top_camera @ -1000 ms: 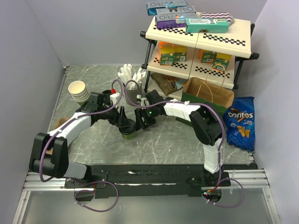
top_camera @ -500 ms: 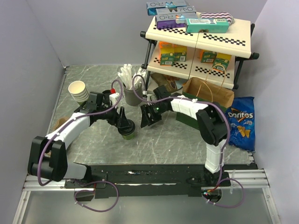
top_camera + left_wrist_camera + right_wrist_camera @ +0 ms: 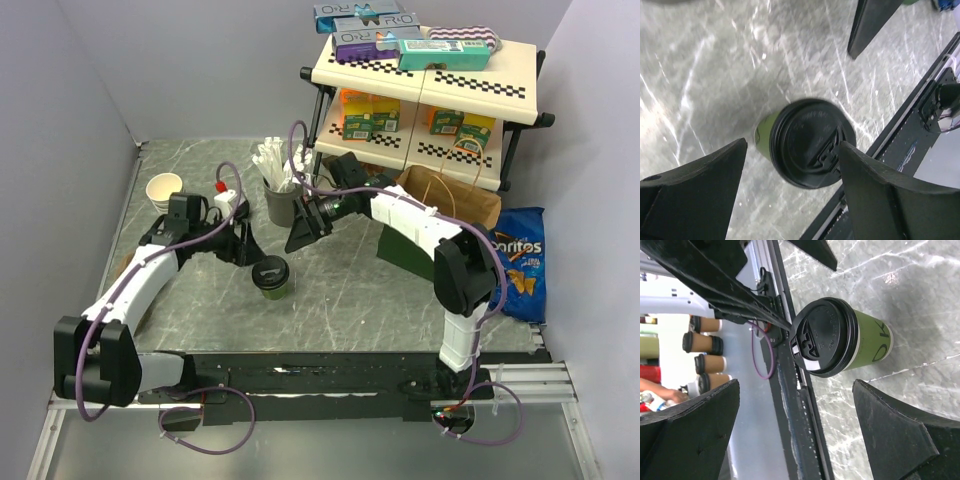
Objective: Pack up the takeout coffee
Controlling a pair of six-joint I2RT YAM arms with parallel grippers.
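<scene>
Takeout coffee point(image 3: 271, 277) stands upright on surface point(image 3: 360, 300), a bit left of ctr and closer to near edge than far edge. Dark green cup w/ black lid on; black lettering on its side shows in right wrist view. Nothing touches it.

Left end effector point(image 3: 245, 250): released, jaws wide, holding nothing. Sits just beside the cup on its far-left side, tips angled down toward it. In left wrist view the lid shows btwn the two fingers point(image 3: 695, 195), below them, not gripped.

Right end effector point(image 3: 299, 233): also released, jaws spread wide, empty. Apart from the cup on its far-right side, near grey cutlery holder point(image 3: 283, 203). Right wrist view shows the cup btwn wide-set fingers point(image 3: 900, 435) w/ a clear gap each side.

Other:
- Stack of cream paper cups point(image 3: 164, 190) nr left edge, toward far-left corner.
- Shelf rack point(image 3: 430, 85) at far-right corner, boxes on top.
- Brown paper bag point(image 3: 447, 200) in front of rack, top open.
- Doritos bag point(image 3: 517, 262) at right edge.
</scene>
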